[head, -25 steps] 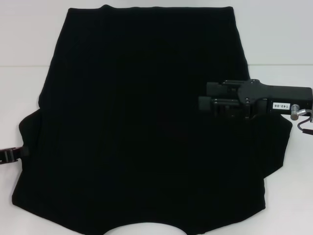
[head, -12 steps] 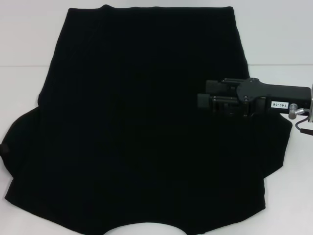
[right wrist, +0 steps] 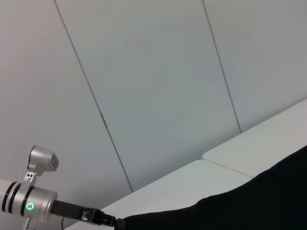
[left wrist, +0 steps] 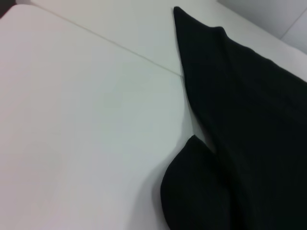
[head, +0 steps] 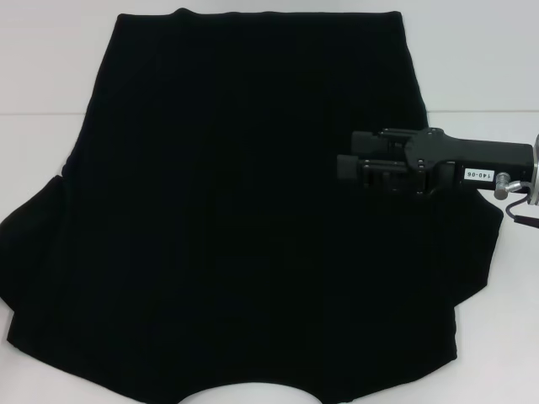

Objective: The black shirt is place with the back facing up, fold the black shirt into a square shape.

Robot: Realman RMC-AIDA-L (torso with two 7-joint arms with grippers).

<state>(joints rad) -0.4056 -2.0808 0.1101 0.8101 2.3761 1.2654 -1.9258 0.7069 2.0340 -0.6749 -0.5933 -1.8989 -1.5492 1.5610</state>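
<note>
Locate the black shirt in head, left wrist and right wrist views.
Head view: the black shirt fills most of the picture, spread flat on the white table, with the right pincer over its right side.
Left wrist view: its edge and one sleeve fill the picture's right part.
Right wrist view: a dark strip along the lower edge, and the left pincer at the lower left.
Shared landmark: the table's seam line beside the shirt.

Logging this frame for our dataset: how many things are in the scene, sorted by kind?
Shirts: 1, the black shirt, spread flat on the white table.
Tables: 1.
Robot claws in view: 2, the right claw, over the shirt's right side; the left claw is seen in the right wrist view.
Total: 4.
</note>
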